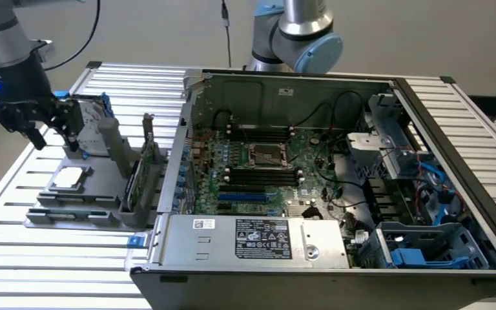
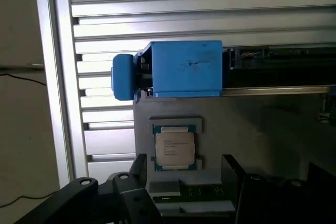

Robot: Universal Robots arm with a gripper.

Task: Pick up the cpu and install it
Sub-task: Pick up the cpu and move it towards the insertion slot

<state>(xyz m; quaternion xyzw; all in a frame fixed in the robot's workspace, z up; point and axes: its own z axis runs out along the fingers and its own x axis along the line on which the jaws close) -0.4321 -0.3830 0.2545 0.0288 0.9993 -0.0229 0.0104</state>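
Cpu [image 2: 175,147]: under my gripper [image 1: 54,142], on the grey tray [image 2: 252,129]; I can't read its print.
Gripper: fingers apart, gripping nothing.

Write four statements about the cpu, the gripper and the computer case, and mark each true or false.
1. The cpu lies in the grey holder beside the case. True.
2. The gripper is shut on the cpu. False: the gripper is open over the holder and holds nothing.
3. The case is open, with the motherboard and its socket showing. True.
4. The cpu sits in the socket. False: the cpu lies in the holder, outside the case.
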